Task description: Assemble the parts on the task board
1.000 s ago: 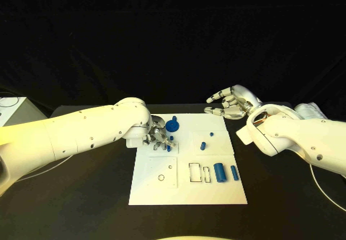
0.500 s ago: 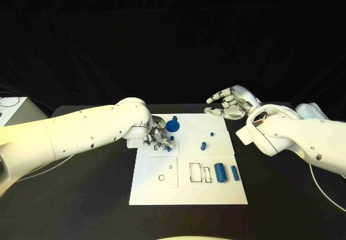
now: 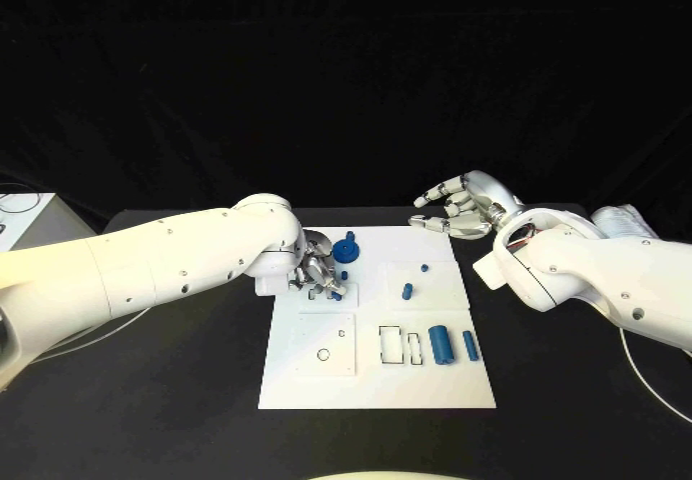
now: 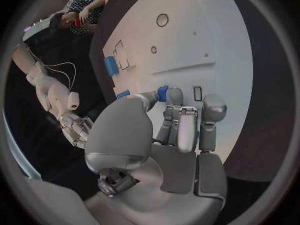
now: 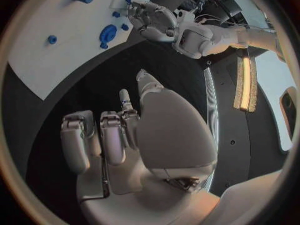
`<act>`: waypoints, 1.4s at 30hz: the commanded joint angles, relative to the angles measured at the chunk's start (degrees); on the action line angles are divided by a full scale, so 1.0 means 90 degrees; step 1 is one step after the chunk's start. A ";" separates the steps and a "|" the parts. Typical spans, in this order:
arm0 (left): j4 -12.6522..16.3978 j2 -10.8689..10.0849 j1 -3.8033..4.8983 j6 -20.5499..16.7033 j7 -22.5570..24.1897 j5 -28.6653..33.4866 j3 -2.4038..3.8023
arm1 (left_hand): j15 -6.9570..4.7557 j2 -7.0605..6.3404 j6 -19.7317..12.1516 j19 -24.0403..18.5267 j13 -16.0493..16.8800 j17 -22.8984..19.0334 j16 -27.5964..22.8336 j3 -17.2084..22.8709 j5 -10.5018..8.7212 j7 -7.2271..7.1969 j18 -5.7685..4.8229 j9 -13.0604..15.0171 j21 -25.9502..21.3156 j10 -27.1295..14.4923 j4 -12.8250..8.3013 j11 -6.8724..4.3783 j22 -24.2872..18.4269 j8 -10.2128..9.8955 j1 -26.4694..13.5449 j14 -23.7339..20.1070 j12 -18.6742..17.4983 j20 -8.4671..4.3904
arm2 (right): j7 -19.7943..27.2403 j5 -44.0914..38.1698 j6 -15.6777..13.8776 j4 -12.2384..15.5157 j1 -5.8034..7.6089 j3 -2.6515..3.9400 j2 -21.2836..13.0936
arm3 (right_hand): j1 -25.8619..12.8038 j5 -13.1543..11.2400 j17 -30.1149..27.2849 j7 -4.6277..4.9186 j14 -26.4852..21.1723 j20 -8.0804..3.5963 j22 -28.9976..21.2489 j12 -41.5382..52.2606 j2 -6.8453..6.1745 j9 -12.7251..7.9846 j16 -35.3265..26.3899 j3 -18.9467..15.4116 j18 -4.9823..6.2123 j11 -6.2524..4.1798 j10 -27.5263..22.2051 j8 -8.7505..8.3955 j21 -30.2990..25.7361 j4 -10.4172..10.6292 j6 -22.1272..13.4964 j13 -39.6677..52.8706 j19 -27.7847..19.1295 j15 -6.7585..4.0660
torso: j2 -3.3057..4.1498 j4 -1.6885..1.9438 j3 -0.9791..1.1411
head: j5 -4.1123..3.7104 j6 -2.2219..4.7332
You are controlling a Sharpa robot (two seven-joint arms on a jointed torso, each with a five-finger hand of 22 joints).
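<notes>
Black table (image 3: 173, 380), dark backdrop; pale box (image 3: 29, 222) at 9 o'clock edge. Task board (image 3: 378, 385) centre, blue parts (image 3: 450, 345) approx 4 o'clock on it. Left hand (image 3: 319, 273) fingers down on a small blue part (image 3: 336, 289) at board's 10 o'clock; grasp: can't tell. Right hand (image 3: 459, 206) at 1 o'clock off board, loosely curled, nothing held. Vs 1 s ago: no visible change, both hands stay put.

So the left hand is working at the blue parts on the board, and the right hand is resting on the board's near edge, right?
Not quite. The left hand is at the blue parts on the task board, but the right hand hangs beyond the board's far right corner, holding nothing and touching nothing, as the head view shows.
</notes>
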 commanded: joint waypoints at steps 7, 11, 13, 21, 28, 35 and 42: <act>0.0090 -0.0124 -0.0003 -0.0488 0.0098 0.0390 0.0004 | -0.0031 -0.0351 -0.0063 0.0122 0.0246 0.0537 0.0114 0.1865 0.0028 -0.0059 -0.0128 0.0808 0.0138 0.0304 -0.0759 -0.0047 0.0198 0.0321 -0.0313 0.0150 0.0250 -0.0073 | -0.0067 -0.0056 0.0185 -0.0025 -0.0010 0.0002 0.0006 | -0.0047 -0.0012 0.1601 0.0004 0.0642 -0.0028 0.1674 -0.0035 -0.0001 0.0010 -0.0004 0.0025 -0.0092 0.0004 -0.0046 0.0027 0.0014 0.0026 -0.0060 0.0889 0.0666 -0.0029 | -0.0010 0.0015 -0.0003 | -0.0011 0.0002; 0.0153 -0.0202 -0.0003 -0.0665 0.0112 0.0420 0.0006 | -0.0063 -0.0489 -0.0007 0.0151 0.0498 0.0696 0.0191 0.2289 0.0075 -0.0081 -0.0130 0.0980 0.0172 0.0521 -0.1074 -0.0085 0.0230 0.0365 -0.0576 0.0259 0.0473 -0.0104 | -0.0075 -0.0059 0.0198 -0.0028 -0.0011 0.0002 0.0003 | -0.0047 -0.0012 0.1601 0.0004 0.0642 -0.0028 0.1674 -0.0035 -0.0001 0.0010 -0.0004 0.0025 -0.0092 0.0004 -0.0046 0.0027 0.0014 0.0026 -0.0060 0.0889 0.0666 -0.0029 | -0.0006 0.0016 -0.0001 | -0.0008 0.0008; 0.0188 -0.0242 -0.0003 -0.0766 0.0118 0.0423 0.0007 | -0.0084 -0.0557 0.0041 0.0245 0.0615 0.0791 0.0233 0.2414 0.0185 -0.0095 -0.0151 0.1029 0.0222 0.0627 -0.1195 -0.0103 0.0336 0.0380 -0.0647 0.0319 0.0572 -0.0119 | -0.0078 -0.0059 0.0202 -0.0030 -0.0012 0.0002 0.0000 | -0.0051 -0.0012 0.1587 0.0005 0.0638 -0.0028 0.1674 -0.0039 -0.0001 0.0010 -0.0011 0.0026 -0.0092 0.0004 -0.0049 0.0029 0.0014 0.0026 -0.0063 0.0886 0.0666 -0.0029 | -0.0005 0.0018 -0.0003 | -0.0008 0.0007; 0.0328 -0.0343 -0.0002 -0.1052 0.0113 0.0228 0.0002 | -0.0213 -0.0873 0.0401 0.0608 0.1010 0.1206 0.0400 0.2673 0.1575 -0.0220 -0.0225 0.1198 0.0427 0.1122 -0.1615 -0.0235 0.0719 0.0400 -0.1108 0.0567 0.0880 -0.0253 | -0.0088 -0.0061 0.0213 -0.0050 -0.0017 0.0001 -0.0005 | -0.0051 -0.0012 0.1587 0.0005 0.0638 -0.0028 0.1674 -0.0039 -0.0001 0.0010 -0.0011 0.0026 -0.0092 0.0004 -0.0049 0.0029 0.0014 0.0026 -0.0063 0.0886 0.0666 -0.0029 | 0.0005 0.0019 0.0009 | 0.0017 -0.0018; 0.0413 -0.0350 -0.0008 -0.1304 0.0087 -0.0168 -0.0052 | -0.0270 -0.0918 0.0536 0.0780 0.1128 0.1340 0.0448 0.2690 0.1974 -0.0273 -0.0263 0.1243 0.0509 0.1287 -0.1743 -0.0289 0.0906 0.0381 -0.1243 0.0636 0.0957 -0.0310 | -0.0087 -0.0061 0.0212 -0.0070 -0.0025 0.0000 0.0001 | -0.0051 -0.0012 0.1587 0.0005 0.0638 -0.0028 0.1674 -0.0039 -0.0001 0.0010 -0.0011 0.0026 -0.0092 0.0004 -0.0049 0.0029 0.0014 0.0026 -0.0063 0.0886 0.0666 -0.0029 | 0.0008 0.0015 0.0006 | 0.0043 -0.0050; 0.0533 -0.0379 -0.0021 -0.1546 0.0077 -0.0454 -0.0169 | -0.0278 -0.0922 0.0554 0.0818 0.1146 0.1363 0.0456 0.2695 0.2016 -0.0282 -0.0272 0.1249 0.0526 0.1313 -0.1761 -0.0298 0.0948 0.0376 -0.1262 0.0647 0.0968 -0.0319 | -0.0080 -0.0061 0.0208 -0.0078 -0.0027 0.0000 -0.0001 | -0.0061 -0.0013 0.1576 0.0005 0.0635 -0.0028 0.1674 -0.0049 -0.0003 0.0012 -0.0015 0.0026 -0.0092 0.0005 -0.0059 0.0033 0.0014 0.0027 -0.0071 0.0876 0.0666 -0.0029 | 0.0004 0.0002 0.0001 | 0.0066 -0.0081; 0.0623 -0.0415 -0.0057 -0.1696 0.0076 -0.0603 -0.0276 | -0.0286 -0.0928 0.0571 0.0837 0.1150 0.1389 0.0466 0.2703 0.2042 -0.0290 -0.0276 0.1254 0.0534 0.1329 -0.1781 -0.0307 0.0967 0.0373 -0.1272 0.0659 0.0970 -0.0327 | -0.0077 -0.0062 0.0207 -0.0080 -0.0028 -0.0001 -0.0005 | -0.0070 -0.0014 0.1573 0.0006 0.0634 -0.0028 0.1674 -0.0050 -0.0004 0.0012 -0.0017 0.0024 -0.0092 0.0006 -0.0059 0.0035 0.0014 0.0030 -0.0075 0.0876 0.0666 -0.0029 | 0.0002 0.0005 -0.0004 | 0.0068 -0.0107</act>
